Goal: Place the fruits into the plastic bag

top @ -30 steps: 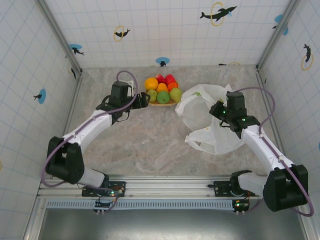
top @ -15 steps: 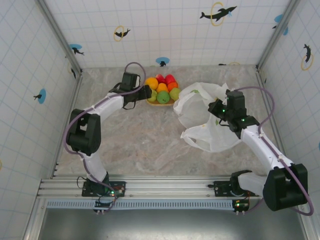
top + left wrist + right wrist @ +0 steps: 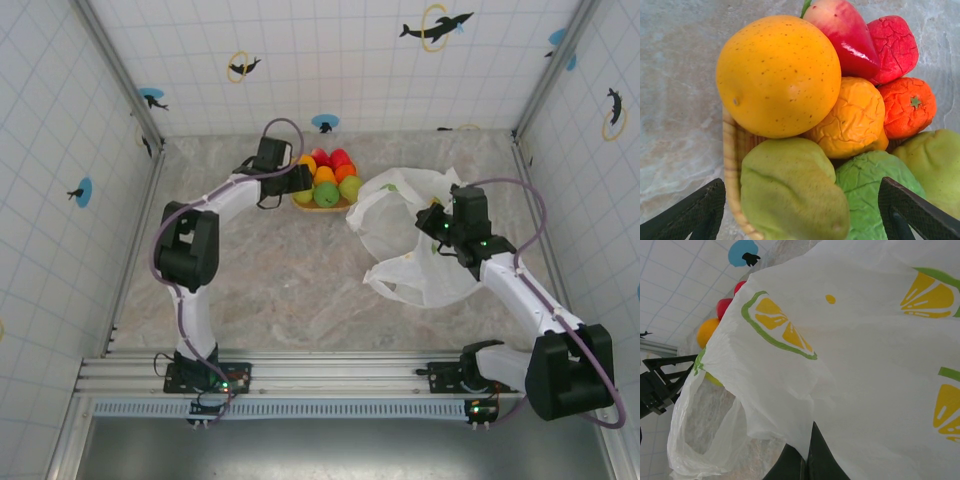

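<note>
Hovering at the left edge of the fruits (image 3: 328, 180), the left gripper (image 3: 298, 180) is the nearer one to the heap, which sits on a wooden plate (image 3: 732, 160) at upper centre of the counter (image 3: 290, 290). Its wrist view shows fingers spread either side of a yellow-green fruit (image 3: 790, 195) straight ahead, long axis slanting across the gap, apparently untouched. Just right of the plate lies the plastic bag (image 3: 400, 205). The right gripper (image 3: 432, 222) is pressed together on a fold of it, a pinch plain in its wrist view but hidden from above.

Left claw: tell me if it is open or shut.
Open: the left claw has its fingers spread wide, either side of the fruits.
</note>
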Robot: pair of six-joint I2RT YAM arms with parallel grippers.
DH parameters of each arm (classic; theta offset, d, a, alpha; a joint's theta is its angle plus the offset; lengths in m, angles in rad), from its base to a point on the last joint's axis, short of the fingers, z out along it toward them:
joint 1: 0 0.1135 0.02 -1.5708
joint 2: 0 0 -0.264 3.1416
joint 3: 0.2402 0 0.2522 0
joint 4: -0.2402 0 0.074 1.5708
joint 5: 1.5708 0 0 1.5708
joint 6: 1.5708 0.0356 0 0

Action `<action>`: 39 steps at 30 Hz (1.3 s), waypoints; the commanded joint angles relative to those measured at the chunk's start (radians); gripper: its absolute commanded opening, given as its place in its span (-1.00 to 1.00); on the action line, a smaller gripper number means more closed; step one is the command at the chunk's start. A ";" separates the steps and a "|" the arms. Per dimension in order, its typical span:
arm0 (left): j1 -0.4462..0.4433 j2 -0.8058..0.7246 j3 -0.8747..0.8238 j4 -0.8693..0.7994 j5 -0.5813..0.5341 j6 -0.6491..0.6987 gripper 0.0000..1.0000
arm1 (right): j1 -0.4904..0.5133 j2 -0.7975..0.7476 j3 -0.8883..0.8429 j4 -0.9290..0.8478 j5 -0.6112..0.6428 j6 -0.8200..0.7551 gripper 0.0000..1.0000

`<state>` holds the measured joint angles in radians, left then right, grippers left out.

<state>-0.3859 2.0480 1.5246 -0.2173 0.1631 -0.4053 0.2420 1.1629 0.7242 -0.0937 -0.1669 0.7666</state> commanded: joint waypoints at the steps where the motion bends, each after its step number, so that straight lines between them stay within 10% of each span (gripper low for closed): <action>1: -0.020 0.044 0.073 -0.061 -0.042 0.049 0.54 | -0.004 0.005 -0.020 0.039 -0.008 0.005 -1.00; 39: -0.065 0.018 0.091 -0.100 -0.239 0.168 -0.57 | -0.018 -0.006 -0.052 0.044 -0.010 0.005 -1.00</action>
<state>-0.4519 2.1284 1.6333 -0.2996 -0.0299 -0.2710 0.2287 1.1625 0.6849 -0.0776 -0.1802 0.7692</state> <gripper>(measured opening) 0.299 0.041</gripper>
